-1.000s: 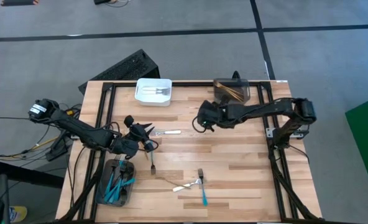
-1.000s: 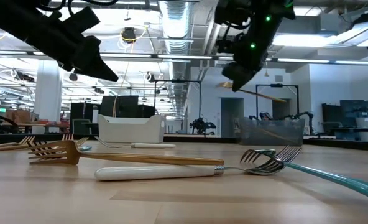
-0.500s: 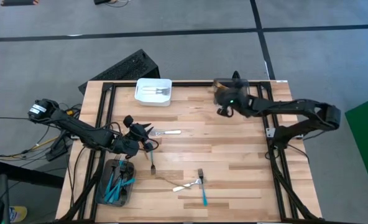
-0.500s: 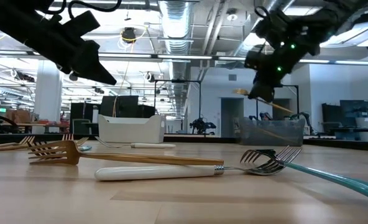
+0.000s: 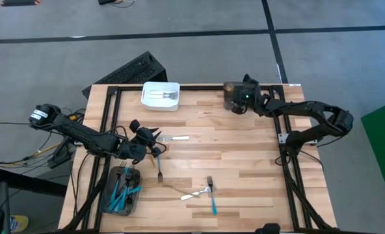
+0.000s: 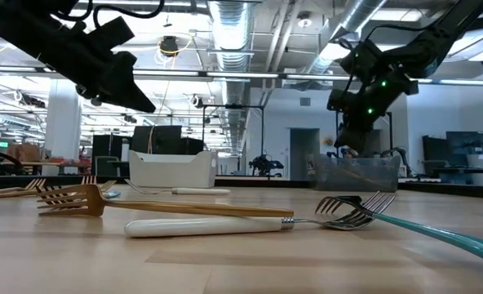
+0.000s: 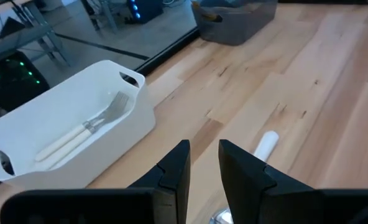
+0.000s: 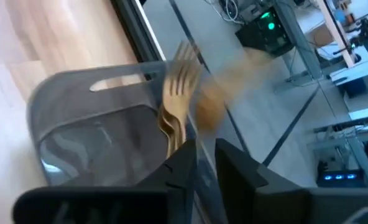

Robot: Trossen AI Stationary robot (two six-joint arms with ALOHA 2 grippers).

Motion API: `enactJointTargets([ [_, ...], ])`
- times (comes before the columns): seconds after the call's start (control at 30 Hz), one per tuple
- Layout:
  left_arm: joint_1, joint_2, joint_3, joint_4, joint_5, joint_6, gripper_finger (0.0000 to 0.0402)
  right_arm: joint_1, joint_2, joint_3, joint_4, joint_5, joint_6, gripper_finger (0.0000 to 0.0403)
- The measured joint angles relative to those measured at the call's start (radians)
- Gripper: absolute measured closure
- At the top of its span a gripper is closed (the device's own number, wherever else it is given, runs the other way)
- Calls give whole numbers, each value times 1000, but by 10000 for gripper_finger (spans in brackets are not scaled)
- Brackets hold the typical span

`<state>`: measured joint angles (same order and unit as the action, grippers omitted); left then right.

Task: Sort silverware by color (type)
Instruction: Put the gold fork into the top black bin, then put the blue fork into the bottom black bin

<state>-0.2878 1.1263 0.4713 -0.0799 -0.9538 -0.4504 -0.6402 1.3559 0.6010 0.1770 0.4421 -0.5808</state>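
the right hand (image 5: 240, 104) hangs over the clear grey bin (image 5: 232, 89) at the far right corner of the tabletop (image 5: 244, 162); its wrist view looks down into that bin, where gold forks (image 8: 174, 102) stand against the wall, and its fingers are a narrow gap apart with nothing visibly gripped between them, a blurred gold shape sitting just beyond them. the left hand (image 5: 152, 144) hovers above the left half of the tabletop, its fingers (image 7: 174, 168) narrowly parted and empty, just beside a white-handled fork (image 5: 174, 138) lying flat. a white bin (image 5: 160, 95) at the far edge, left of centre, holds white-handled silver pieces (image 7: 78, 132). a dark grey bin (image 5: 121, 190) at the near left corner holds blue-handled silverware (image 5: 122, 188). loose on the tabletop toward the near edge lie a gold fork (image 5: 159, 170), a white-handled silver fork (image 5: 199, 192) and a blue-handled fork (image 5: 212, 195), the last two crossing at their heads in the low view.
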Motion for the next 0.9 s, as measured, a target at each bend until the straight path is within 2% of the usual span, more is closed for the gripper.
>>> enactJointTargets([
  [0.13, 0, 0, 0, 4, 7, -4, 329, -11, 27, 0, -7, -4, 28, 296],
  [0.33, 3, 0, 0, 17, -4, 15, 329, 28, 26, 0, 5, -38, 176, 273],
  [0.43, 8, 0, 0, 37, 15, 32, 329, 72, 6, 0, 80, -196, 322, 269],
  [0.5, 19, 0, 0, 76, 78, 64, 329, 116, -1, 0, 143, -295, 421, 269],
  [0.63, 39, 6, 0, 192, 226, 162, 329, 240, -1, 1, 233, -363, 647, 269],
  [0.83, 41, 6, 0, 306, 300, 309, 329, 435, -1, 2, 266, -448, 754, 269],
  [0.9, 43, 6, 0, 344, 408, 330, 329, 482, -4, 2, 256, -550, 809, 269],
])
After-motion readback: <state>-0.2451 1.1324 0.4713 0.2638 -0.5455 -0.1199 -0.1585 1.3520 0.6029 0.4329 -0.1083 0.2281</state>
